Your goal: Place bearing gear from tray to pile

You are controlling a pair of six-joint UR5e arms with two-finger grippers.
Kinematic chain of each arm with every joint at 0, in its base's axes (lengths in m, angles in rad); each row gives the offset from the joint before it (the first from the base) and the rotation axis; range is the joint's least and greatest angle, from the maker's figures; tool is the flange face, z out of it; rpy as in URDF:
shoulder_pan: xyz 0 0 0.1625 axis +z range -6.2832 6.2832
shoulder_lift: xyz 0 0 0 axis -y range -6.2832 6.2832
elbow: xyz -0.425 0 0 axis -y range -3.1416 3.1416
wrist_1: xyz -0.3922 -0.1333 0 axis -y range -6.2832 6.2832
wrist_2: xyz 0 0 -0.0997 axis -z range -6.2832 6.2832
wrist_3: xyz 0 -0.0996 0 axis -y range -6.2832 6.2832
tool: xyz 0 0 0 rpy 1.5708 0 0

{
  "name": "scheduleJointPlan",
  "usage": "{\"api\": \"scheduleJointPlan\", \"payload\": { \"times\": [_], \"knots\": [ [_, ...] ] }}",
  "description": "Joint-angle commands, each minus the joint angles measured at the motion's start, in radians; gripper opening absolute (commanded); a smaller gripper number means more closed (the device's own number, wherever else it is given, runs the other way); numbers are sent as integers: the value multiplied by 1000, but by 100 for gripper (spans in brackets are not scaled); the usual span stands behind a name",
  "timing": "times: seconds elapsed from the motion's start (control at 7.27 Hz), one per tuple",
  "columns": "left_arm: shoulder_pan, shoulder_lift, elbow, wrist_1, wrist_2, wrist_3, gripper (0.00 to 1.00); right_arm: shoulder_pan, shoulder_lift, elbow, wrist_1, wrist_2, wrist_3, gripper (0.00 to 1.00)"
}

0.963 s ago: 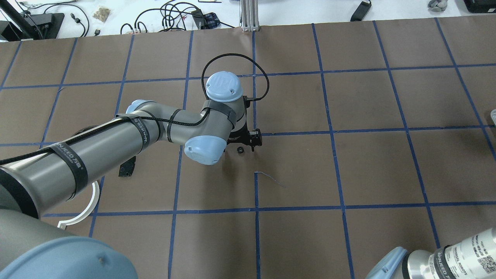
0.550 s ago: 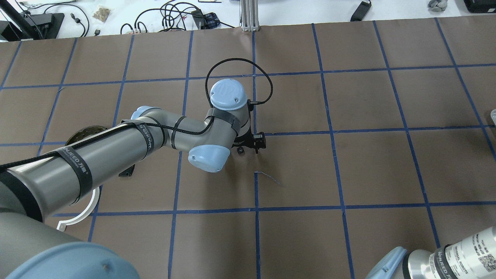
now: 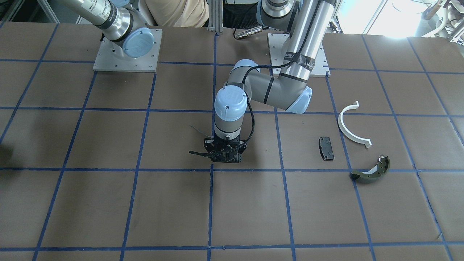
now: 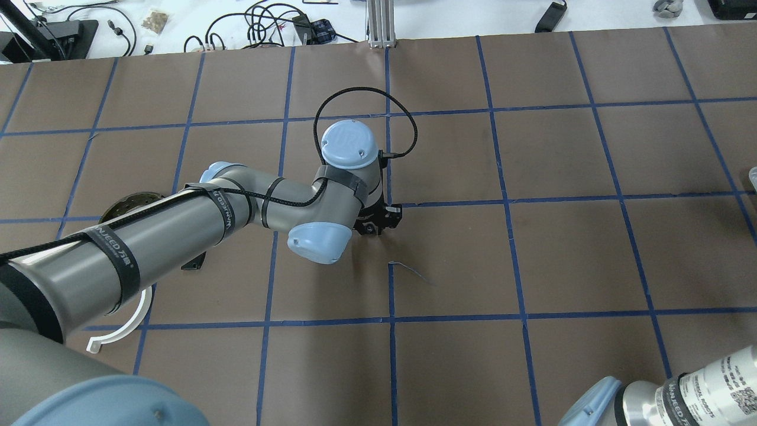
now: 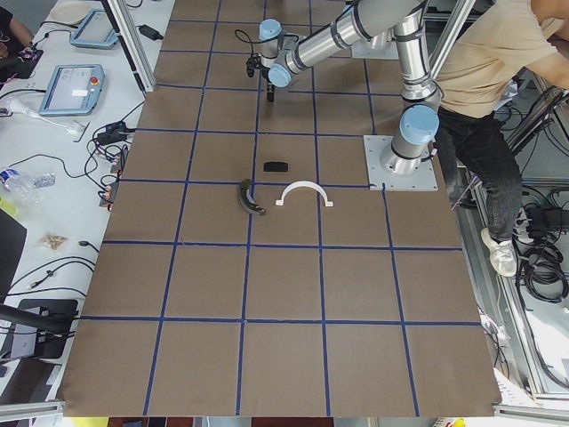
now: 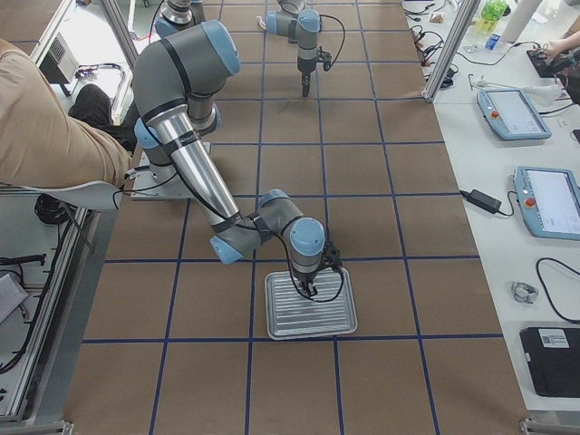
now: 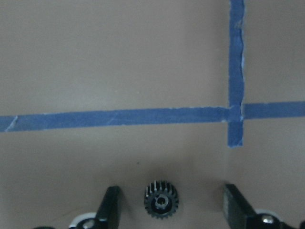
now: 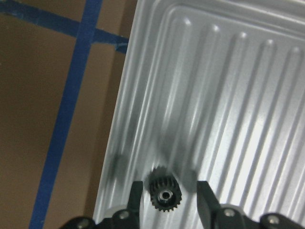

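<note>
A small black bearing gear lies on the brown table between the spread fingers of my open left gripper, untouched. That gripper is low over the table centre. A second black gear lies on the ribbed silver tray. My right gripper straddles it with a narrow gap on each side. The pile lies apart: a white half-ring, a black pad and an olive brake shoe.
The tray sits near the table's right end under the right arm. The left arm stretches over the pile in the overhead view and hides part of it. Cables and gear lie beyond the far table edge.
The left arm has shifted slightly. Its gripper, which already stood over the gear, is now closing on it, low over the table.
</note>
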Motion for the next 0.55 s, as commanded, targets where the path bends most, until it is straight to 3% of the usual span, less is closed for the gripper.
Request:
{"api": "scheduleJointPlan", "payload": {
  "times": [0.0, 0.14, 0.41],
  "knots": [
    [0, 12, 1, 0, 0, 1, 0, 0, 4, 0, 2, -4, 1, 42],
    [6, 20, 7, -1, 0, 7, 0, 0, 4, -1, 2, -16, 1, 29],
    [62, 72, 33, -61, 1, 36, 0, 0, -1, 3, 4, -16, 4, 20]
  ]
}}
